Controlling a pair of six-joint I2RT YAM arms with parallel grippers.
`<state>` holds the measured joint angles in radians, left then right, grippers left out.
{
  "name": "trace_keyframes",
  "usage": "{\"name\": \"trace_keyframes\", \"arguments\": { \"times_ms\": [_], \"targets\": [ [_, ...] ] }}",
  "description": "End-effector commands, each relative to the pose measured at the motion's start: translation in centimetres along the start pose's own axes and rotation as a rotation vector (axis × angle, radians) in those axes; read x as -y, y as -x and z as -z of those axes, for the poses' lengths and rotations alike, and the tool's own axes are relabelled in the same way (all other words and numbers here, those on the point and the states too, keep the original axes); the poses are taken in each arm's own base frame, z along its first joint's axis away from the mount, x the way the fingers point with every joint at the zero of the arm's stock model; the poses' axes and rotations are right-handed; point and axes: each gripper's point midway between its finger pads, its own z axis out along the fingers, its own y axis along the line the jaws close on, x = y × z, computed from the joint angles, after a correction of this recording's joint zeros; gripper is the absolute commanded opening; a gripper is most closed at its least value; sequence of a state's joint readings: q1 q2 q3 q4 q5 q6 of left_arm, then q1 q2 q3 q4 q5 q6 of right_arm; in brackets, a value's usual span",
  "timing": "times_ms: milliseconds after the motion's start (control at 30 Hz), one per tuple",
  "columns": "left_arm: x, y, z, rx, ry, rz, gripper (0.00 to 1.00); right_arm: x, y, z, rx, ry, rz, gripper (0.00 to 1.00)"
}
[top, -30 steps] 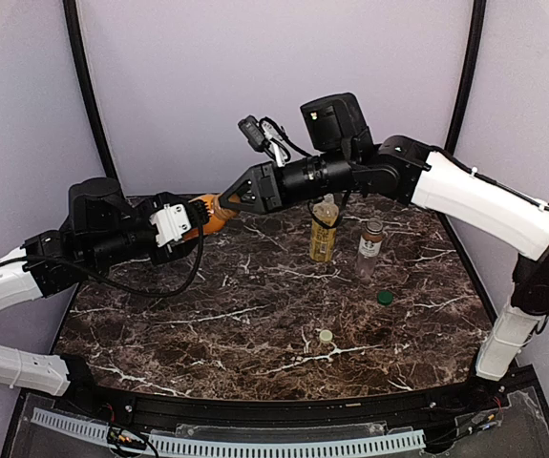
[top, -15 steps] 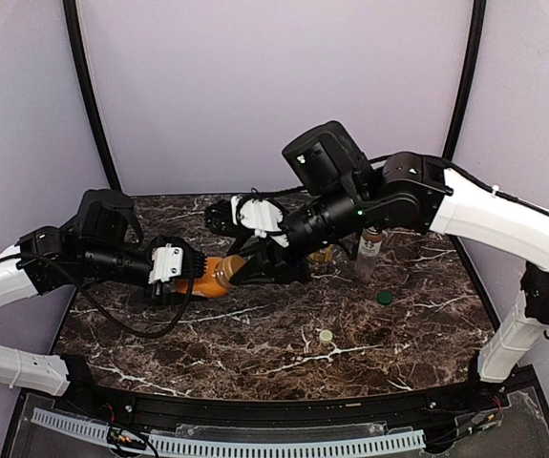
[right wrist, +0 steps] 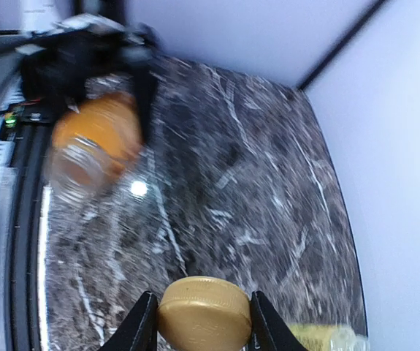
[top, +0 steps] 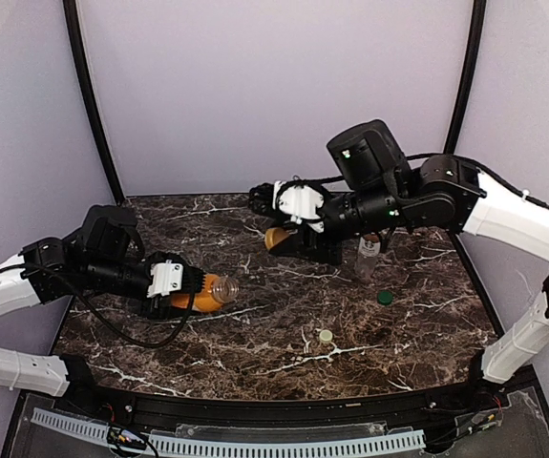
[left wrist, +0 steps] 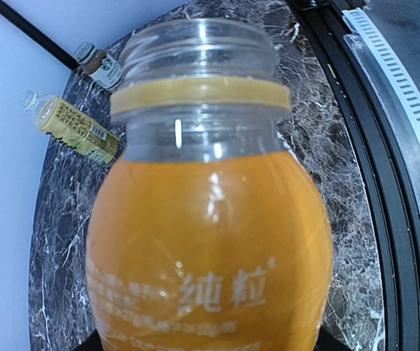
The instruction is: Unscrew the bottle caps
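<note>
One orange bottle [left wrist: 210,248] is clamped in the left gripper [top: 190,289]; one golden cap [right wrist: 204,313] is pinched by the right gripper [right wrist: 204,326].

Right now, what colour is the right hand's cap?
Golden tan; the cap shows best in the right wrist view.

3 bottles [left wrist: 210,241] [left wrist: 78,130] [left wrist: 101,67], 3 caps [top: 385,297] [top: 326,336] [right wrist: 204,313], 2 grippers [top: 186,286] [right wrist: 204,323], 1 marble table [top: 255,358]

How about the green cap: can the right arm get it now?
Probably not yet. The green cap lies uncovered nearby, but the right fingers are clamped on the golden tan cap.
</note>
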<state>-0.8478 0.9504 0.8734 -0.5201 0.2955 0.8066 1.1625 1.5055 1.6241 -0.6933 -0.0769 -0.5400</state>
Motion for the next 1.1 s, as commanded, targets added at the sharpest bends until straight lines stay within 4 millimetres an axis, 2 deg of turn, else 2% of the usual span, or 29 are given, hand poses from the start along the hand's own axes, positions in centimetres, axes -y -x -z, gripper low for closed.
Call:
{"name": "trace_keyframes", "arguments": {
  "times_ms": [0,33,100,200,233,267,300,400,567,700,733,800,900,933,1000,1067],
  "targets": [
    [-2.6,-0.3,1.0,0.039,0.151,0.111,0.01,6.4,-10.4,-0.3,-0.195,-0.251,-0.462,0.00],
    [-3.3,-0.7,1.2,0.050,0.182,0.170,0.01,6.0,-13.8,-0.8,-0.263,-0.262,-0.561,0.00],
    [-4.4,-1.1,1.9,0.076,0.230,0.265,0.01,4.9,-18.9,-1.2,-0.363,-0.284,-0.718,0.00],
    [-4.9,-1.4,3.1,0.143,0.264,0.385,0.02,1.4,-25.2,-2.0,-0.490,-0.275,-0.924,0.00],
    [-5.2,-2.0,3.1,0.155,0.276,0.453,0.02,0.2,-26.9,-2.3,-0.532,-0.263,-0.978,0.00],
    [-5.1,-1.6,3.6,0.195,0.276,0.471,0.03,-1.1,-28.4,-2.5,-0.570,-0.251,-1.026,0.00],
    [-5.1,-2.5,3.5,0.199,0.280,0.531,0.04,-2.2,-29.4,-2.7,-0.596,-0.237,-1.073,0.00],
    [-4.6,-3.3,3.8,0.248,0.282,0.608,0.04,-4.7,-31.9,-3.2,-0.664,-0.224,-1.145,0.00],
    [-4.7,-5.2,4.0,0.263,0.332,0.676,0.04,-6.8,-34.4,-3.7,-0.746,-0.214,-1.183,0.00],
    [-4.6,-5.5,4.2,0.278,0.345,0.686,0.04,-7.9,-35.2,-4.4,-0.787,-0.172,-1.196,0.00],
    [-4.6,-5.6,4.2,0.278,0.346,0.683,0.04,-8.0,-35.2,-4.6,-0.794,-0.166,-1.197,0.03],
    [-4.5,-5.4,4.3,0.284,0.342,0.677,0.04,-8.0,-35.4,-4.7,-0.815,-0.160,-1.192,0.20],
    [-4.5,-4.9,4.4,0.297,0.331,0.665,0.04,-7.7,-35.2,-4.5,-0.838,-0.158,-1.177,0.52],
    [-4.6,-4.8,4.5,0.301,0.329,0.660,0.04,-7.3,-34.9,-4.3,-0.843,-0.161,-1.170,0.59],
    [-4.6,-4.4,4.6,0.312,0.318,0.655,0.04,-6.3,-33.7,-3.9,-0.833,-0.162,-1.152,0.71],
    [-4.6,-3.8,4.7,0.330,0.300,0.644,0.04,-4.4,-31.7,-3.2,-0.799,-0.184,-1.106,0.80]
  ]
}}
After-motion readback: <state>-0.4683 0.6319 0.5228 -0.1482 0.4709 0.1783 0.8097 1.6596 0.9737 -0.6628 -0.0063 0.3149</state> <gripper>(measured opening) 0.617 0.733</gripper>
